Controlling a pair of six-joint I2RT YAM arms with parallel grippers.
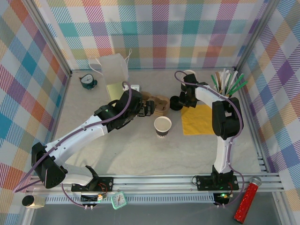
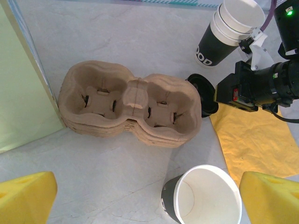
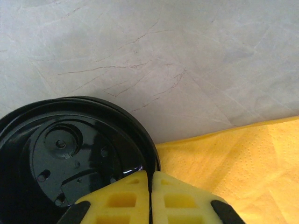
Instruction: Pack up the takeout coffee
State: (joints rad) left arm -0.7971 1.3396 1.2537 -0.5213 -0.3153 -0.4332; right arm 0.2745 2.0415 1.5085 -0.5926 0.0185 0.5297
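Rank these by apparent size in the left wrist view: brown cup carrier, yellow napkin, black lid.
1. brown cup carrier
2. yellow napkin, partly cut off at the edge
3. black lid, partly hidden

The glossy round black plastic lid is on the grey desk. The lid's top has a raised rim, a sunken round centre and small moulded dimples. The lid sits just beside the left edge of the yellow paper napkin, near the right end of the brown pulp cup carrier.
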